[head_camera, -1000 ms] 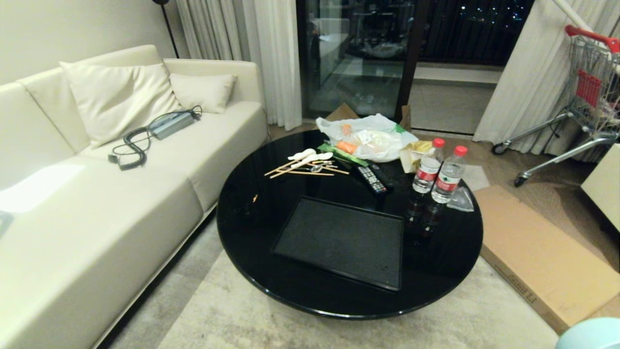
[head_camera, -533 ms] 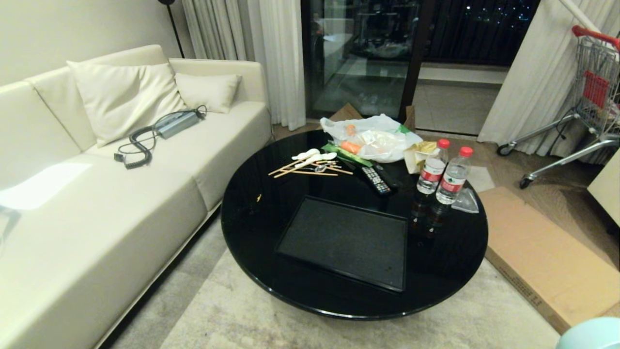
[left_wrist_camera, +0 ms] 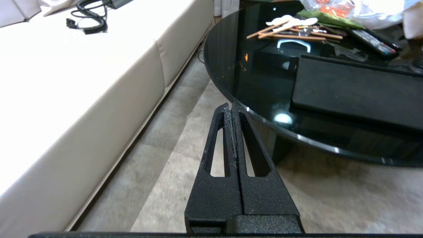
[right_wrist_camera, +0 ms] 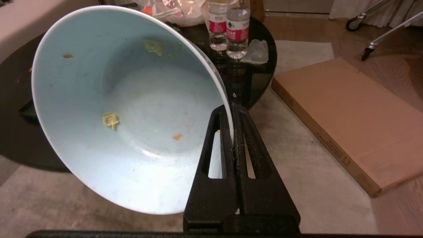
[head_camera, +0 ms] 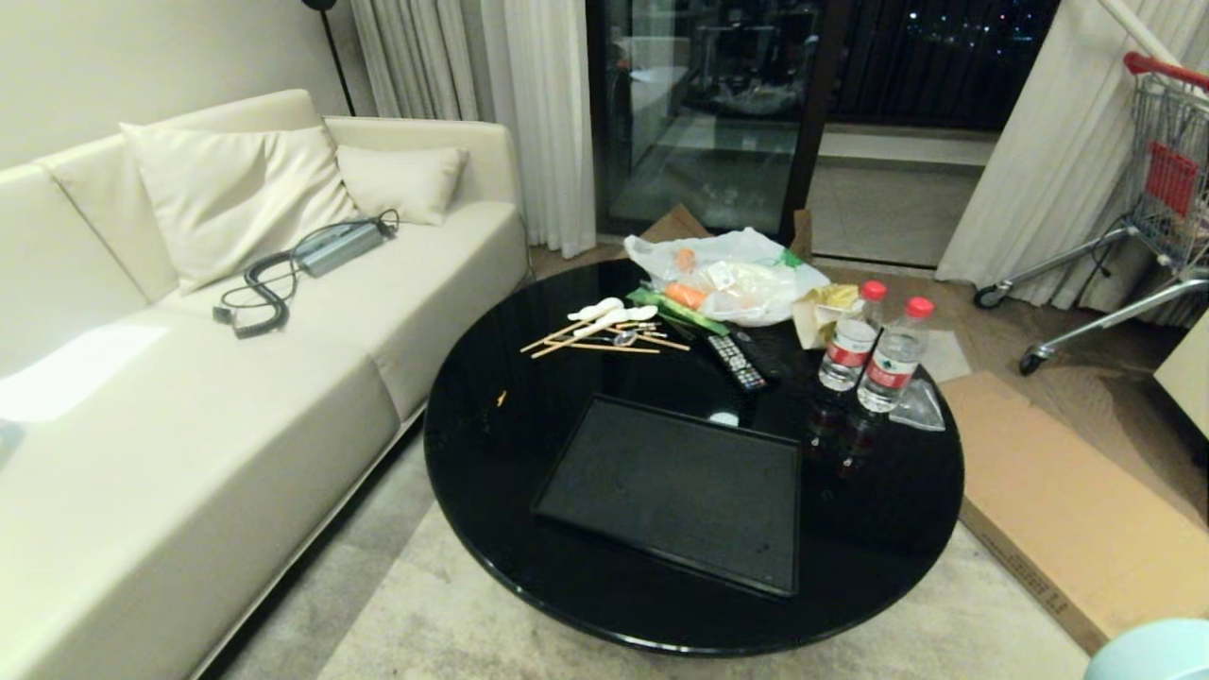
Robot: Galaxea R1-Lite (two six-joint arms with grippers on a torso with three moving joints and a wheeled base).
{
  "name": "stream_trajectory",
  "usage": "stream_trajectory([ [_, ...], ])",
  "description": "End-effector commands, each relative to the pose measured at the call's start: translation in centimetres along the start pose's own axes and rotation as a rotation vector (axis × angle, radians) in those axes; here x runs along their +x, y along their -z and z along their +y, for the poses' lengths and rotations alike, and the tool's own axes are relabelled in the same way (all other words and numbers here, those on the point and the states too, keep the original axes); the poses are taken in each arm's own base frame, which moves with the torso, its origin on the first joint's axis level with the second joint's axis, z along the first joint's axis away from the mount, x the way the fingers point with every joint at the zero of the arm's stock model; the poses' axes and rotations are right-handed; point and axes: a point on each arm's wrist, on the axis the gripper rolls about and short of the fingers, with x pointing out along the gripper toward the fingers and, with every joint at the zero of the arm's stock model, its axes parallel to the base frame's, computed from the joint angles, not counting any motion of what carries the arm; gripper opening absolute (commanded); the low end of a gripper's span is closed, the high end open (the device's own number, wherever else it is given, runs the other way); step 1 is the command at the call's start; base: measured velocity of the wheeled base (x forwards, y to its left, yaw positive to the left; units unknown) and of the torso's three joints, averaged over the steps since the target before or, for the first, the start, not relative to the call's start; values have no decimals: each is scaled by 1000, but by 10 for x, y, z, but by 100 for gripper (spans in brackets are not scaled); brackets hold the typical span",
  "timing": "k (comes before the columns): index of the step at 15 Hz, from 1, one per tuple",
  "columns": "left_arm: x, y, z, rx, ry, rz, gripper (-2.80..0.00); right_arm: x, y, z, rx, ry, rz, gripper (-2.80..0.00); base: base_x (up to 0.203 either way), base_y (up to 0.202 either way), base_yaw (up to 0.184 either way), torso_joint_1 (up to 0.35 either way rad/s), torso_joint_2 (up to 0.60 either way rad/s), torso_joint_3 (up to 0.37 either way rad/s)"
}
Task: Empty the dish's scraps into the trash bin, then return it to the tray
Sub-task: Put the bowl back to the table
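Up on the head view, everything has slid a bit lower since a second ago, so that's the camera moving; the tray (head_camera: 672, 493) sits bare on the desk (head_camera: 491, 444), waiting. Left wrist view: left gripper (left_wrist_camera: 231, 106), jaws pressed together, empty. Right wrist view: right gripper (right_wrist_camera: 231, 109) pinches the dish (right_wrist_camera: 125, 109) by its rim, tipped on edge, mouth toward the camera, a few scraps (right_wrist_camera: 110, 120) stuck inside. Looks emptied to me.
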Motion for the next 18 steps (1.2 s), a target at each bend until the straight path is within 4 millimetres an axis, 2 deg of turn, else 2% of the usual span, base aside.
stream_trajectory([
  [1,0,0,0,-1,0,-1,-280,0,0,0,0,1,1,-280,187,0,-1,40,2,7],
  [8,0,0,0,-2,0,-1,-280,0,0,0,0,1,1,-280,174,0,-1,3,2,0],
  [18,0,0,0,-2,0,-1,-280,0,0,0,-23,-2,-1,-280,0,0,0,0,0,0],
])
